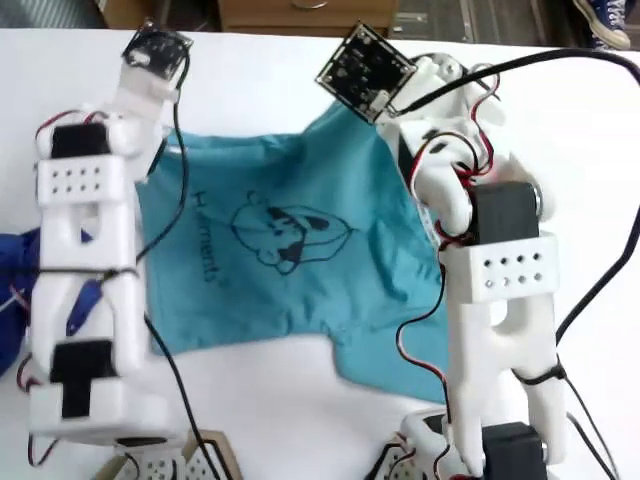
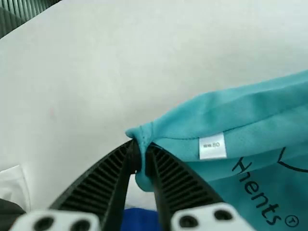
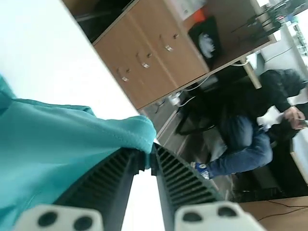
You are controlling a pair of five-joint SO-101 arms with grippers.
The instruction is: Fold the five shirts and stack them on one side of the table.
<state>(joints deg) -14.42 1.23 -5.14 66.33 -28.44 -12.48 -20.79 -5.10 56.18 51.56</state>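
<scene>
Pinching teal shirt [image 1: 290,240] edges: left gripper [image 2: 140,156], right gripper [image 3: 147,156].

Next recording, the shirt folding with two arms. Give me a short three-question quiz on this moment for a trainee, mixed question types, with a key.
1. True or false: the left gripper is shut on an edge of the teal shirt.
2. Multiple choice: the right gripper is A) open and holding nothing, B) shut on the teal shirt, C) shut on a white towel.
3. Fill in: the cloth lying beside the teal shirt, by the left arm, is ____ in colour.
Key: 1 true; 2 B; 3 blue.
</scene>
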